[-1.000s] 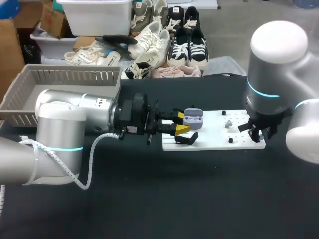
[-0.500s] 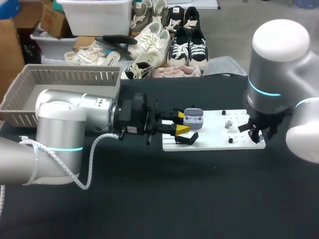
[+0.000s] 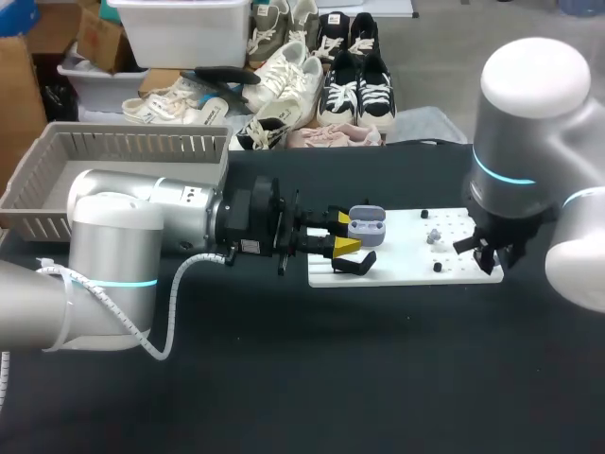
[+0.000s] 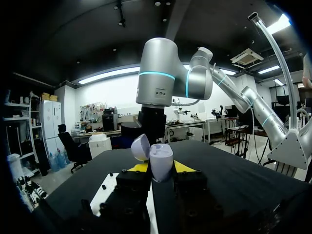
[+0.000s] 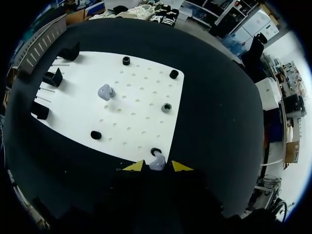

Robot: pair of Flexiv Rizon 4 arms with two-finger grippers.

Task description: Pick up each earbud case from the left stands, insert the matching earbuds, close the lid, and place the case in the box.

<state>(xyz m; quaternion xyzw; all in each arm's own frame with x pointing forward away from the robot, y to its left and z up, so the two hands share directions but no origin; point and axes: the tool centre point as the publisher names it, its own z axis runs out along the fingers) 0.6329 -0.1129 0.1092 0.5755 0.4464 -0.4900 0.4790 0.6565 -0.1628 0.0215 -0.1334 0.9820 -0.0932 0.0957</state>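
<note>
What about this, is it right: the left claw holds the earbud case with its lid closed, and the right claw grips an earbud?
Not quite: the lid is open. The left wrist view shows the left claw holding the earbud case with its lid tipped back. The right claw is around an earbud but does not grip it yet.

The lavender earbud case point(image 3: 367, 225), lid open, is gripped in the left tool point(image 3: 345, 233); one matching earbud point(image 5: 106, 91) lies on the white board point(image 5: 141, 97).
</note>
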